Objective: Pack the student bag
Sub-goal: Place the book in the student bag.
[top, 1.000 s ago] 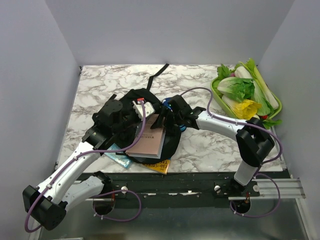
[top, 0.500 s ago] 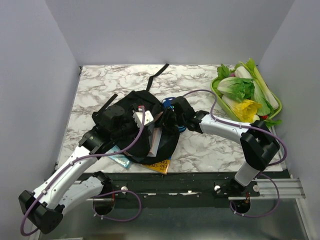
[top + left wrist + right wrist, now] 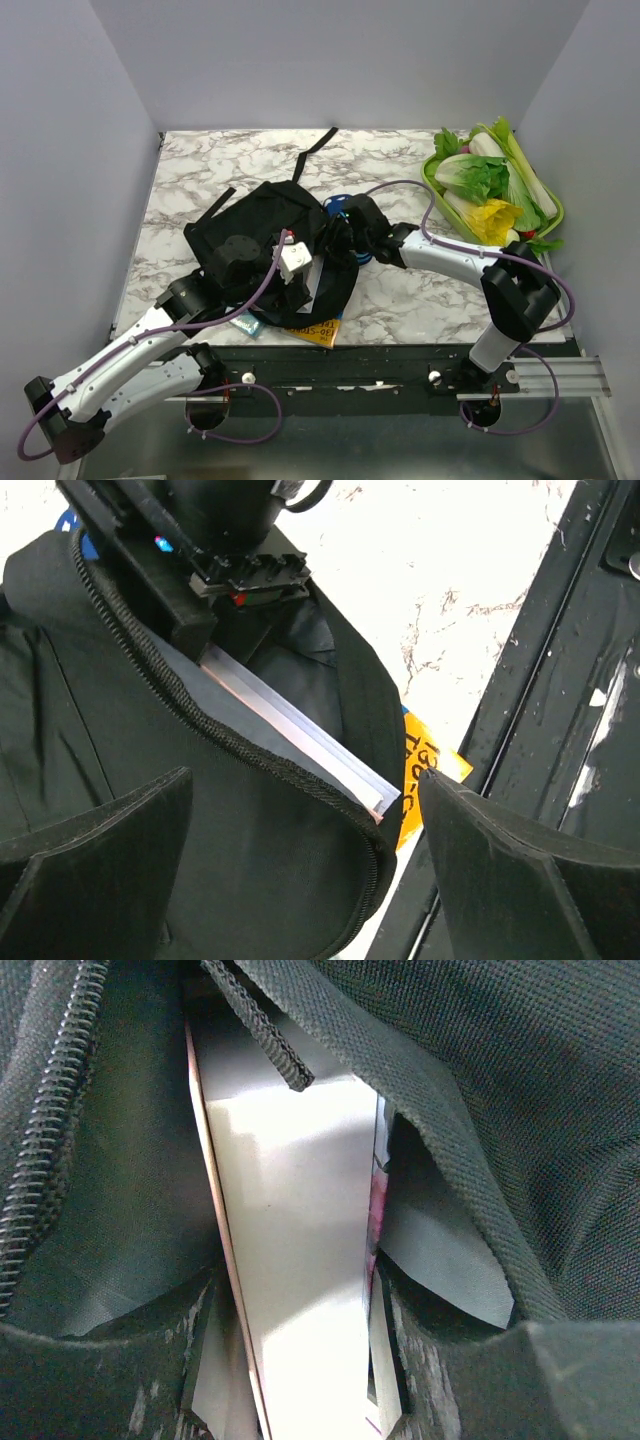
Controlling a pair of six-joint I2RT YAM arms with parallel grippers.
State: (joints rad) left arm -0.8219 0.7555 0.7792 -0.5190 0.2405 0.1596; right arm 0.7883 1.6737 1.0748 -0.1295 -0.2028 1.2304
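Note:
The student bag (image 3: 265,215) lies in the middle of the table, black, with its zipped mouth (image 3: 250,760) gaping toward the near edge. A thick pale book (image 3: 290,730) stands on edge inside that mouth. My right gripper (image 3: 300,1370) is pushed into the bag from the right, shut on the book (image 3: 290,1250), one finger on each cover. In the top view this right gripper (image 3: 338,238) is half hidden by fabric. My left gripper (image 3: 300,880) hovers open above the bag's near flap, holding nothing; from the top camera the left gripper (image 3: 300,275) is over the bag's near side.
A yellow book (image 3: 318,332) and a teal item (image 3: 245,322) stick out from under the bag at the table's near edge. A green tray (image 3: 553,212) of vegetables fills the far right corner. A strap (image 3: 318,140) trails to the back. The black rail (image 3: 560,700) borders the table.
My left gripper has opened, letting go, and drawn back toward the near left. The book has tipped from lying flat to standing inside the bag. My right gripper has narrowed onto it.

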